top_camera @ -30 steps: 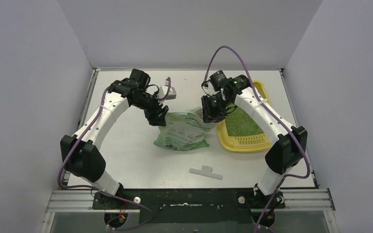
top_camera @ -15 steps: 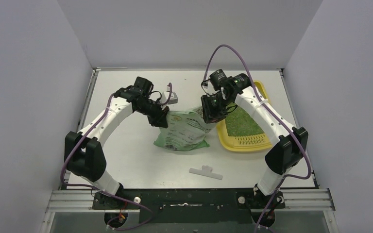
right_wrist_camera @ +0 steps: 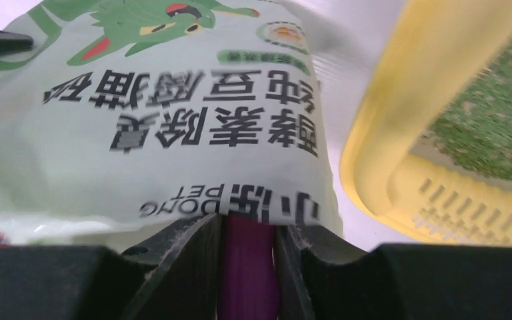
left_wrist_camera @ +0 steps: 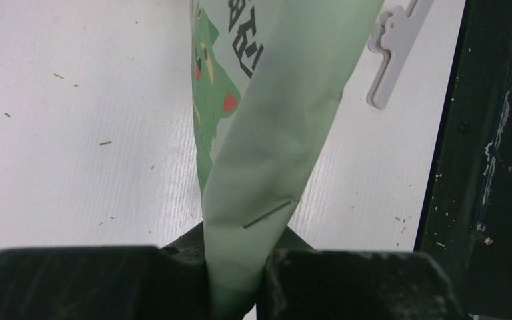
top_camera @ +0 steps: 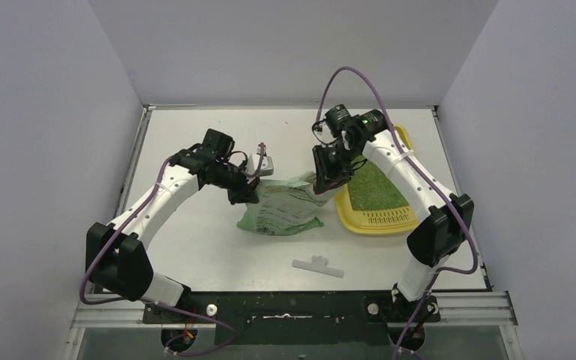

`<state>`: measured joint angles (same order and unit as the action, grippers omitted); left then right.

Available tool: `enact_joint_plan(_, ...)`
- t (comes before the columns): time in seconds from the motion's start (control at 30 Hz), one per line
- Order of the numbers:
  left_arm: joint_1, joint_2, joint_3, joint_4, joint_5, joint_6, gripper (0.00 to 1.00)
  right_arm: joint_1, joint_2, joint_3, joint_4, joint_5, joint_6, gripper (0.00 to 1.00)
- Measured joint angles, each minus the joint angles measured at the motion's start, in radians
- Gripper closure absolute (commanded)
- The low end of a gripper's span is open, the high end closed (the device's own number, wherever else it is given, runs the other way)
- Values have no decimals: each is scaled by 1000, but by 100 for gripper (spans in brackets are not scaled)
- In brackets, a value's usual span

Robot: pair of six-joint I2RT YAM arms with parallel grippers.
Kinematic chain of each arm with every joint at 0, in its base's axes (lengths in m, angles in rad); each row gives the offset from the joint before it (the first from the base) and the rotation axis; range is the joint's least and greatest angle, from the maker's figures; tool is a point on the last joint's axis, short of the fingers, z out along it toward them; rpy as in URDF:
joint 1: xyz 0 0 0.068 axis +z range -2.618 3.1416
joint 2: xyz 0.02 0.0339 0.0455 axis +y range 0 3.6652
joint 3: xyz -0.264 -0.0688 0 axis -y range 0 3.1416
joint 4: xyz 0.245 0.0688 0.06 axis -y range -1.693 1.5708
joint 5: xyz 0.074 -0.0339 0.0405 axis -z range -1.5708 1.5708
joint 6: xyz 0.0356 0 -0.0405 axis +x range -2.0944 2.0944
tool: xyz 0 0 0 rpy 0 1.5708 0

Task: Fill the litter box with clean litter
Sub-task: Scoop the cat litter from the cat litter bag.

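A light-green printed bag [top_camera: 281,210] lies mid-table, just left of the yellow litter box [top_camera: 343,206]. Bright-green clean litter [top_camera: 375,187] covers the box floor. My left gripper [top_camera: 247,196] is shut on a pinched fold at the bag's far-left edge; the left wrist view shows the bag's film [left_wrist_camera: 273,120] squeezed between the left gripper [left_wrist_camera: 237,280] jaws. My right gripper [top_camera: 324,182] is at the bag's right end, shut on a magenta scoop handle [right_wrist_camera: 247,267] that runs under the bag [right_wrist_camera: 153,120] edge. The scoop's bowl is hidden. The litter box [right_wrist_camera: 400,133] and litter [right_wrist_camera: 500,127] show at right.
A white plastic clip [top_camera: 318,265] lies on the table in front of the bag, also seen as the clip [left_wrist_camera: 393,53]. The small grey-white wrist camera sits behind the left gripper. The black front rail [left_wrist_camera: 487,160] bounds the near edge. Walls close in on three sides.
My left gripper has dropped toward the bag's left edge and closed on it. The bag's left end has bunched slightly. The right gripper has barely moved.
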<state>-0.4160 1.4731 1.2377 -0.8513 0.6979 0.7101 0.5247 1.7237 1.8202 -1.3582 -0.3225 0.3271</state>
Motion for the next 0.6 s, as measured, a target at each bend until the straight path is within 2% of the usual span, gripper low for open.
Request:
enact_joint_plan(0.17,-8,-18,-34,34,-7,11,98,47,84,-69,84,-51,2,100)
enact_joint_plan(0.3,-11,-18,-48,48,-8,4,71,51,108,-86,126,-90,12,100)
enact_joint_plan(0.43,-17,-19,-47,88,16,-23,59,49,106,-106,159,-104,30,100)
enact_joint_plan(0.6,-32,-20,-46,121,41,-50,59,20,81,-180,230,-152,65,100)
